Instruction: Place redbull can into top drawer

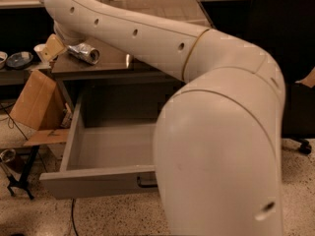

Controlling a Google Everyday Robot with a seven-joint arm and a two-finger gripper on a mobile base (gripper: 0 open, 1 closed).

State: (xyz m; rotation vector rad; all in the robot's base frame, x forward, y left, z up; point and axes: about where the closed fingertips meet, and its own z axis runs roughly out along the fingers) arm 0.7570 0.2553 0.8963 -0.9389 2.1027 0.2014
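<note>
The redbull can (86, 53) is a small silver can lying on its side on the brown cabinet top (110, 60), above the drawer's back left corner. My gripper (63, 48) is at the can's left end, touching or nearly touching it. The top drawer (93, 149) is pulled open and looks empty inside. Its grey front panel (93, 182) faces me, and its dark handle (145, 184) is half hidden by my arm. My white arm (216, 132) covers the drawer's right half.
A cardboard box (33, 102) leans to the left of the drawer. A white paper cup (40, 50) and a dark bowl (19, 59) stand on a low shelf at the far left. A black chair (295, 73) is at the right. The floor is speckled.
</note>
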